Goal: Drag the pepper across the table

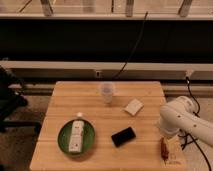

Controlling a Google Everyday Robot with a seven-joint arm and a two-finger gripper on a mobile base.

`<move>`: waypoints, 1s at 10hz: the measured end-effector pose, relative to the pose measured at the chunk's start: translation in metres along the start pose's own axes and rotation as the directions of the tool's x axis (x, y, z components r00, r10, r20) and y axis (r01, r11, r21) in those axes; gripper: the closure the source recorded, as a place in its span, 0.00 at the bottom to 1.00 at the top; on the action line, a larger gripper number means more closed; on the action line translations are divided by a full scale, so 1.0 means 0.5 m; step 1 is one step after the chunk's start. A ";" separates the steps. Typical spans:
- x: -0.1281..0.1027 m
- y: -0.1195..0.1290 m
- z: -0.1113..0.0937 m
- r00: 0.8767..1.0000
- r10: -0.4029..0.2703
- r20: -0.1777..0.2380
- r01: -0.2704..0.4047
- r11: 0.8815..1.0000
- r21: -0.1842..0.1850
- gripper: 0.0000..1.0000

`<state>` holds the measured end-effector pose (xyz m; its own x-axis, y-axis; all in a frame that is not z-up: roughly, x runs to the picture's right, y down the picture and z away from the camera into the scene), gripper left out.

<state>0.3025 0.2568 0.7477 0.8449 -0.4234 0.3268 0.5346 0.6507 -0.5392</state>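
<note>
The pepper (163, 148) lies near the right front corner of the bench (75, 100), beside the logo mark (172, 161). The pincer (162, 138) is right at the pepper's far end, under the arm. Apart or clamped: cannot tell. Judgement: drag not begun; the whole run across the bench, toward the phone (123, 136), remains.

We see little of the pincer (163, 139): it sits low over the counter's (90, 95) right front corner, just above the pepper (163, 148), and the white arm (180, 117) covers most of it. The pepper's upper end is tucked beneath it, so we cannot tell touching from apart. The arm runs off the right edge. The corner mark (173, 161) is too small to read. A dark chair (10, 100) is cut by the left edge.
</note>
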 end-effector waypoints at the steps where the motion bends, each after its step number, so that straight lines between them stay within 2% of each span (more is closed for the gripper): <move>1: 0.006 0.006 0.001 0.998 -0.060 0.006 0.060 0.998 0.009 0.20; 2: 0.011 0.005 0.008 0.992 -0.125 0.008 0.125 0.992 0.019 0.20; 4: 0.021 0.010 0.017 0.985 -0.172 0.006 0.172 0.985 0.024 0.20; 10: 0.047 0.033 0.067 0.976 -0.219 0.016 0.219 0.976 0.011 0.21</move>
<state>0.3319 0.2788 0.7725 0.7075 -0.5453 0.4495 0.7067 0.5492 -0.4461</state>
